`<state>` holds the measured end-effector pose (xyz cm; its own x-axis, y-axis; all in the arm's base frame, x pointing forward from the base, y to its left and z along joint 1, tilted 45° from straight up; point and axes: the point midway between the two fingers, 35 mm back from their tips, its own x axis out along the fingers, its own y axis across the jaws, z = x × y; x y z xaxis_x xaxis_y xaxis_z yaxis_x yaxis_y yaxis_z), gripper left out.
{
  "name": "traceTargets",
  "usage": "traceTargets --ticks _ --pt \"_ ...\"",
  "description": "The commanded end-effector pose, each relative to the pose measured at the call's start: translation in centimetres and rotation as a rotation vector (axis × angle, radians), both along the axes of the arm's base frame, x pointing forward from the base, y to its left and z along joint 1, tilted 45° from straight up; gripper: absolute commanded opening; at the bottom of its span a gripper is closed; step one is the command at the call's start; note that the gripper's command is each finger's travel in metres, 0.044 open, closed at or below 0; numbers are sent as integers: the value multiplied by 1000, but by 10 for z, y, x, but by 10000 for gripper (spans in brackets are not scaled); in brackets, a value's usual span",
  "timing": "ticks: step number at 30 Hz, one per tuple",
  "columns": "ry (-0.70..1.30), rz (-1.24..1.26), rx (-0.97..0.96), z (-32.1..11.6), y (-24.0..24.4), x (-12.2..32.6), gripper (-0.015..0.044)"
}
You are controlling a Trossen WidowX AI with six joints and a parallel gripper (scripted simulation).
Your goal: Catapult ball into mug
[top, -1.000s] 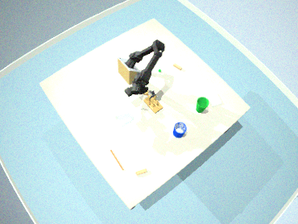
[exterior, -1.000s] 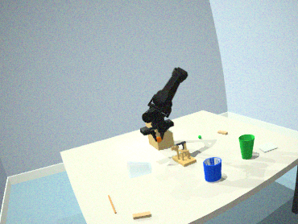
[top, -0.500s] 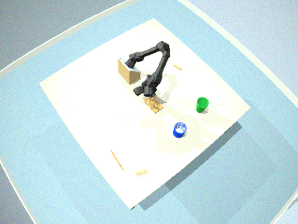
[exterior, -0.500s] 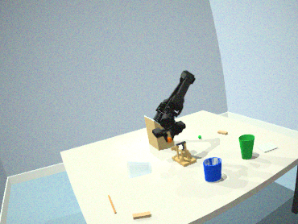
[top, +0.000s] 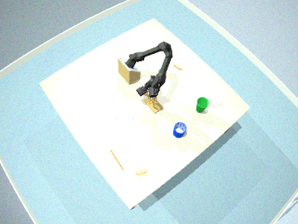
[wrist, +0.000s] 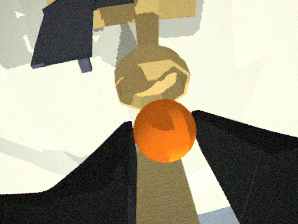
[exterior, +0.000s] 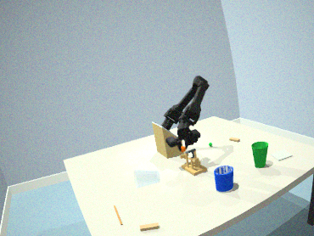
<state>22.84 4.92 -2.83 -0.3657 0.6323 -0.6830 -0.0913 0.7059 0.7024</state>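
Observation:
My gripper (wrist: 162, 123) (top: 152, 93) (exterior: 182, 148) is shut on the orange ball (wrist: 164, 130) (exterior: 182, 148). It holds the ball just above the wooden catapult (top: 154, 105) (exterior: 193, 164), close to the round spoon cup (wrist: 152, 77) at the end of the catapult's arm. The catapult stands near the middle of the white table (top: 80, 113) (exterior: 110, 187). The blue mug (top: 180, 130) (exterior: 223, 177) stands upright in front and to the right of the catapult, apart from it.
A green cup (top: 201, 105) (exterior: 260, 154) stands to the right. A tan box (top: 127, 72) (exterior: 163, 141) sits behind the arm. A thin stick (top: 117, 159) (exterior: 118, 215), wooden blocks (top: 141, 172) (exterior: 149, 226) (exterior: 234, 139), a small green ball (exterior: 210, 144) and pale flat sheets (exterior: 147, 177) lie around the table.

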Motion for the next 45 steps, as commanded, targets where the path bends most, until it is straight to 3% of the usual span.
traceTargets --ticks 1,17,27,34,38,40,45 --pt "9 -4 2 -4 4 -1 0" --pt "-6 -1 -1 -8 9 1 0" --pt "-6 -1 -1 -6 7 2 263" --pt "7 -4 -5 65 -65 6 440" --pt "9 -4 -3 73 -72 4 440" --pt "-4 -30 -9 51 -58 15 440" --pt "-123 -140 -35 49 -69 74 440"
